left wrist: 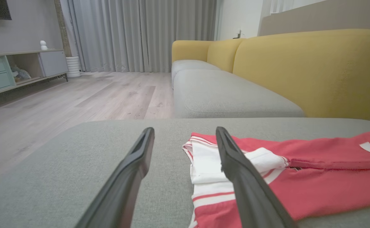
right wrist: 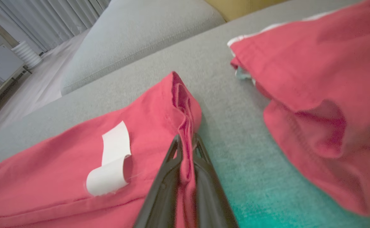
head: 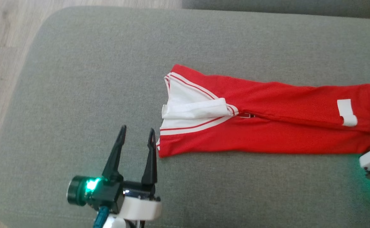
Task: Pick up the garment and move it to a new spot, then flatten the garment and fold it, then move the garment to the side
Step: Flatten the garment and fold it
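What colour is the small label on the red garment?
The label on the garment is white; the right wrist view shows it best.

The grey cushion [head: 77,79] lies bare left of the garment [head: 267,126] and behind it (room to pass either way). Past its right end a second red cloth [right wrist: 314,79] lies near, bare cushion between them.
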You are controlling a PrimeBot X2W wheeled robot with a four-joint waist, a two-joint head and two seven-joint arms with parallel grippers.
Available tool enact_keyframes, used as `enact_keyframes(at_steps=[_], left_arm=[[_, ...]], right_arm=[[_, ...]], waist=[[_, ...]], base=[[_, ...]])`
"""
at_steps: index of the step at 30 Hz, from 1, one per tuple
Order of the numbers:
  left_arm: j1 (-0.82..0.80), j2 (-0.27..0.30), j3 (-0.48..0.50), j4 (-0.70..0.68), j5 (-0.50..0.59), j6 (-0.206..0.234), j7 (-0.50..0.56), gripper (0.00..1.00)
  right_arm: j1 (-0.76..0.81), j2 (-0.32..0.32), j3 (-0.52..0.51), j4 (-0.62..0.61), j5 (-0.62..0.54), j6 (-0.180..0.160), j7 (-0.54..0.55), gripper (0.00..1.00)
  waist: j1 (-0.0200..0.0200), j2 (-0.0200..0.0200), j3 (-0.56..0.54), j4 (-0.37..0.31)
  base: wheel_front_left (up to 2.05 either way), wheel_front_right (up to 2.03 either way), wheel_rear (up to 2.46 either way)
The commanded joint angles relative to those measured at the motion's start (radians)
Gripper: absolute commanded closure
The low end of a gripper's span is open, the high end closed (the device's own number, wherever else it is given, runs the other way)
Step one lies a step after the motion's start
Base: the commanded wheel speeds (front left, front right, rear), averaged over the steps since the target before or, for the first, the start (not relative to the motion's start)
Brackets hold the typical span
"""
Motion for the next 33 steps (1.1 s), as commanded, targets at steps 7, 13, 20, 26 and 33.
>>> enact_keyframes(at_steps=[7,13,20,26,33], left_arm=[[0.024,-0.019,0.080,0.009,0.039,-0.048,-0.005,0.00],[0.048,-0.035,0.110,0.032,0.059,-0.076,-0.005,0.00],[0.057,-0.067,0.122,0.051,0.066,-0.114,-0.005,0.00],[0.058,-0.087,0.132,0.067,0.084,-0.137,-0.005,0.00],[0.051,-0.102,0.141,0.080,0.098,-0.154,-0.005,0.00]], right_arm=[[-0.035,-0.146,-0.009,-0.074,-0.018,0.007,-0.011,1.00],[-0.084,-0.136,0.034,-0.215,-0.070,0.007,0.041,1.00],[-0.119,0.009,0.136,-0.407,-0.168,0.007,0.144,1.00],[-0.108,0.141,0.195,-0.486,-0.257,0.007,0.192,1.00],[-0.062,0.281,0.251,-0.480,-0.311,0.007,0.216,1.00]], waist=[[0.0001,0.0000,-0.040,-0.030],[0.0001,0.0000,-0.074,-0.044],[0.0001,0.0000,-0.091,-0.024],[0.0001,0.0000,-0.082,0.022],[0.0001,0.0000,-0.077,0.072]], base=[[0.00,0.00,0.00],[0.00,0.00,0.00],[0.00,0.00,0.00],[0.00,0.00,0.00],[0.00,0.00,0.00]])
